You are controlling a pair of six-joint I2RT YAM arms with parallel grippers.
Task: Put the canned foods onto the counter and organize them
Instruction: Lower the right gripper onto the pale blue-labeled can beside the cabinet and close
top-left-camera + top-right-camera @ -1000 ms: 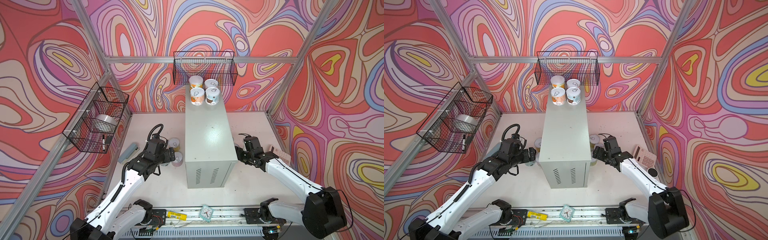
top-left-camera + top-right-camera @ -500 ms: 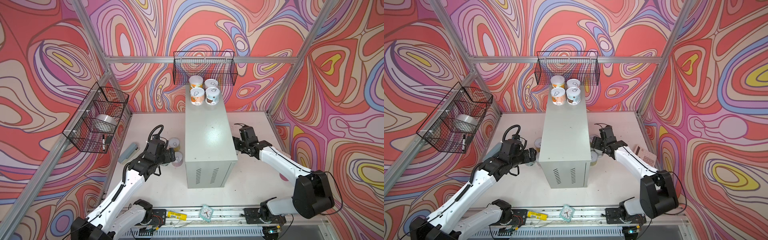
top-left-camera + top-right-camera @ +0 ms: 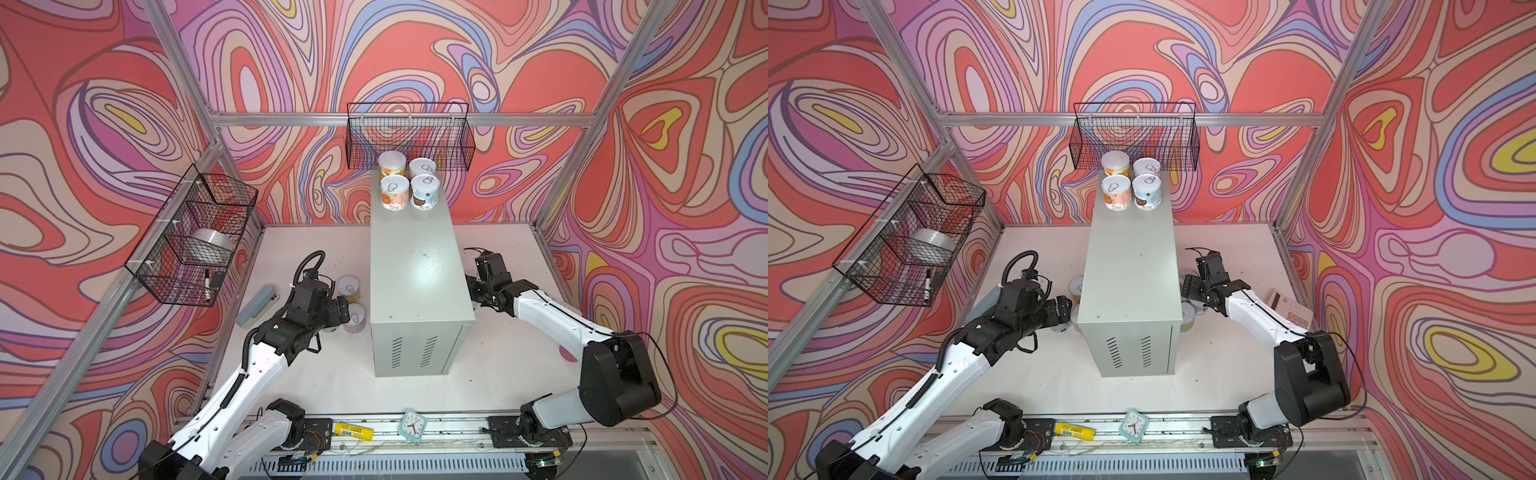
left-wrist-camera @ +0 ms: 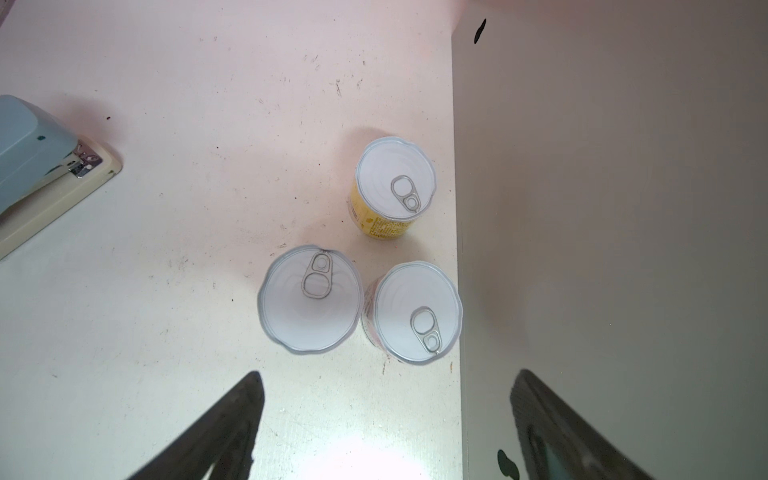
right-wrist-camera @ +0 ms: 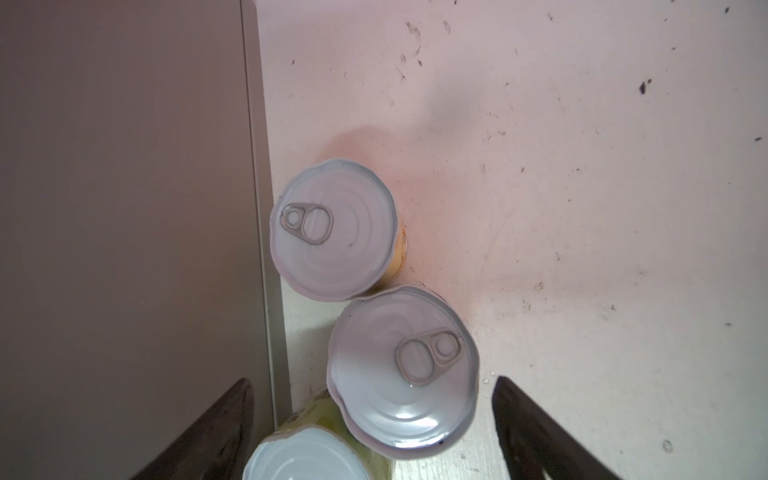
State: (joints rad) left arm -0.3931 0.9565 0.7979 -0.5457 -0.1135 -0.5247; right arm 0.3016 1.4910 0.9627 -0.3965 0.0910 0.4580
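Count on inspection: ten short pull-tab cans with paper labels (image 3: 395,189), four atop the tall pale grey-green metal cabinet (image 3: 415,270), three left of it, three right of it; two black wire baskets (image 3: 457,141); one blue-grey stapler (image 3: 257,305); one small teal clock (image 3: 412,424); one silver tape roll (image 3: 210,245).

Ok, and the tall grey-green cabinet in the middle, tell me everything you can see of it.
The counter is a tall, pale grey-green box, metal by its look, standing upright on the white table. Its flat top is glossy with a few dark specks; the near face carries two groups of vent slits. Four cans stand clustered at its far end, on top.
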